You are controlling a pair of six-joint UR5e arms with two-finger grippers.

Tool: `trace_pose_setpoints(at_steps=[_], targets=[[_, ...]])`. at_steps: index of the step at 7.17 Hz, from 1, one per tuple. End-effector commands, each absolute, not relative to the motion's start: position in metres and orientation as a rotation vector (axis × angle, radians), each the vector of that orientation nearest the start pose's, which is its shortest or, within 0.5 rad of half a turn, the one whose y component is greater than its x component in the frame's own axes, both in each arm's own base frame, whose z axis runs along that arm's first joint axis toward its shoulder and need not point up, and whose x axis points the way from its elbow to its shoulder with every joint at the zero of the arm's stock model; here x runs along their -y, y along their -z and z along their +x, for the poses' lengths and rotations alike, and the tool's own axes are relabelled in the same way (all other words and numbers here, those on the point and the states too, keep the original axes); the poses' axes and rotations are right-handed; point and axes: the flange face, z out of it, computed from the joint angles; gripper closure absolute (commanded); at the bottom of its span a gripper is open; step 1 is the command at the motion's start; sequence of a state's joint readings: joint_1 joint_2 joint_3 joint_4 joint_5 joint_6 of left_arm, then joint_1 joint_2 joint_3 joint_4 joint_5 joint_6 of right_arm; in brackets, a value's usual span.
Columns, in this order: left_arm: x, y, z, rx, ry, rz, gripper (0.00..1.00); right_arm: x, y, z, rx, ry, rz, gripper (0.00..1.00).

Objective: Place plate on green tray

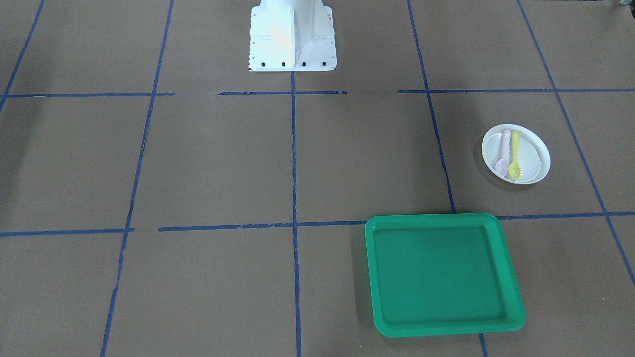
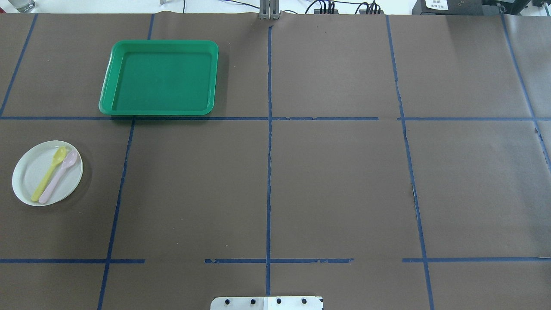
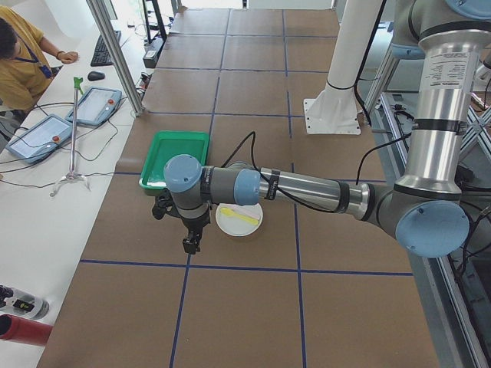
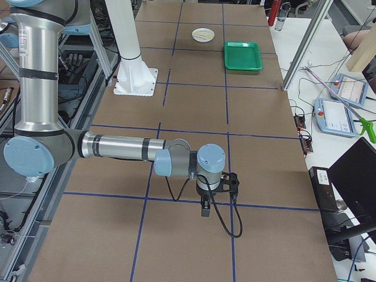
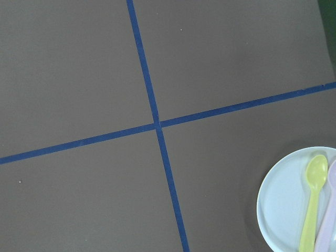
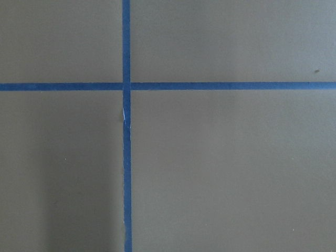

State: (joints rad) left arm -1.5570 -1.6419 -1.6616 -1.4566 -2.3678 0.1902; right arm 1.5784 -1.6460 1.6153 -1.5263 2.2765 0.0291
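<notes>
The white plate (image 1: 535, 157) lies on the brown table cover with a yellow spoon (image 1: 515, 154) and a pink spoon (image 1: 504, 151) on it. It sits at the left in the overhead view (image 2: 30, 174) and at the lower right of the left wrist view (image 5: 283, 207). The green tray (image 1: 441, 272) lies flat, with nothing on it, apart from the plate (image 2: 161, 77). My left gripper (image 3: 189, 244) hangs above the table beside the plate (image 3: 230, 227). My right gripper (image 4: 204, 210) hangs far from both. I cannot tell whether either gripper is open or shut.
Blue tape lines cross the brown table cover. The white robot base (image 1: 292, 39) stands at the table's robot side. Operator tablets (image 3: 98, 103) and a person (image 3: 19, 57) are beyond the table's far edge, past the tray (image 3: 176, 146).
</notes>
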Motion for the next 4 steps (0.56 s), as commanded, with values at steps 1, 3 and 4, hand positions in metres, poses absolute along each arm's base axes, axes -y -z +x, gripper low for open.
trace_pose_setpoints(at_steps=[1,3,4], targets=[[0.5223,-0.5847,-0.054,-0.791,-0.214,0.128,0.0,0.4603,-0.6728,0.0722,0.706,-0.03,0.006,0.0],[0.5209,-0.5807,-0.0558,-0.776,-0.222,0.139,0.0,0.4603,-0.6728,0.0722,0.706,-0.03,0.006,0.0],[0.5186,-0.5778,-0.0547,-0.78,-0.229,0.148,0.0,0.4603,-0.6728,0.0722,0.706,-0.03,0.006,0.0]])
